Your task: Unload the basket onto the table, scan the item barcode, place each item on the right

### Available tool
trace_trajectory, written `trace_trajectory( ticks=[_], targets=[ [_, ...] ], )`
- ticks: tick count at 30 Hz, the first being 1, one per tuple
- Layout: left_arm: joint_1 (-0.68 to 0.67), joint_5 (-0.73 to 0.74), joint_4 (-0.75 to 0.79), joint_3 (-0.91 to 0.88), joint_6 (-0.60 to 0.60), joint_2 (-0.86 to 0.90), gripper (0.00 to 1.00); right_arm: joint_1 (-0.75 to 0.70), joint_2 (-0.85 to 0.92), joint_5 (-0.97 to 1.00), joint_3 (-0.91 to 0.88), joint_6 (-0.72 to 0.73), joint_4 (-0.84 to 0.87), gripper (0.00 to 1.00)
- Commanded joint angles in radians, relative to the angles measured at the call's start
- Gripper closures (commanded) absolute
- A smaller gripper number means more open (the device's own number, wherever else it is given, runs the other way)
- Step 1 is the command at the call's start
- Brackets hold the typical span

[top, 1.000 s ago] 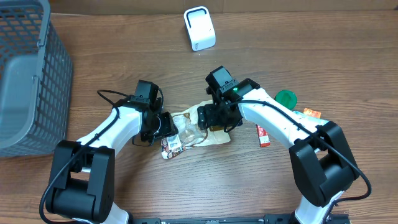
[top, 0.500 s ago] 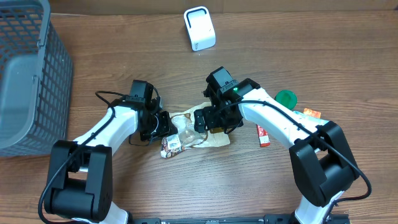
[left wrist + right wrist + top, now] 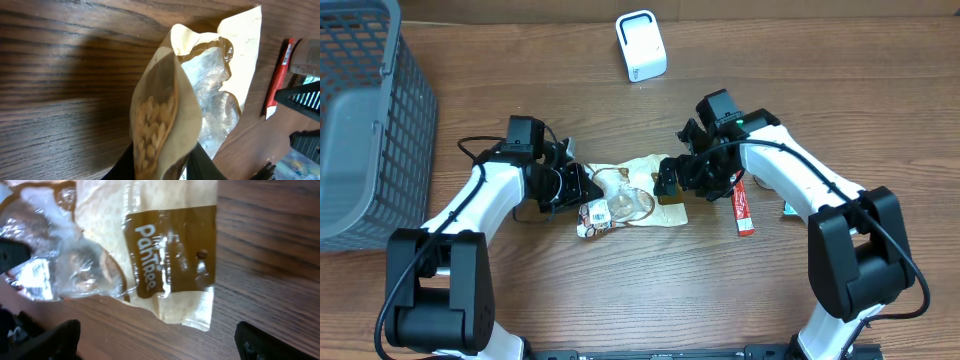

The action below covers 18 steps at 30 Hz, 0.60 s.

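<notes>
Lying on the counter point(image 3: 820, 90) between both arms, the snack bag point(image 3: 638, 190) is pinched at its left end by the left tool point(image 3: 580, 192). Right tool point(image 3: 672, 182) hovers wide open over its right end; white scanner point(image 3: 640, 45) well apart.

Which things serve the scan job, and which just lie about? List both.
Job: bag, held by the left gripper; white scanner; right gripper, open by the bag.
Lying about: basket; red packet.
</notes>
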Motion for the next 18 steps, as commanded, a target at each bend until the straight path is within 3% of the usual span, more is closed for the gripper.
trace_trajectory(
  ticks=[1, 3, 5, 10, 18],
  targets=[
    [0.002, 0.050, 0.005, 0.031, 0.037, 0.007, 0.83, 0.010, -0.027, -0.059, -0.003, -0.037, -0.001, 0.00],
    [0.008, 0.069, 0.005, 0.034, 0.037, 0.007, 0.83, 0.010, -0.027, -0.060, -0.003, -0.034, -0.001, 0.00],
    [0.008, 0.073, 0.005, 0.034, 0.037, 0.007, 0.73, 0.010, -0.027, -0.060, -0.003, -0.034, -0.003, 0.00],
    [-0.027, -0.079, 0.004, 0.032, 0.023, 0.008, 0.44, 0.012, -0.027, -0.060, -0.004, -0.033, -0.008, 0.00],
    [-0.133, -0.286, 0.037, 0.032, -0.059, 0.008, 0.37, 0.012, -0.027, -0.043, -0.017, -0.029, 0.001, 0.00]
  ],
)
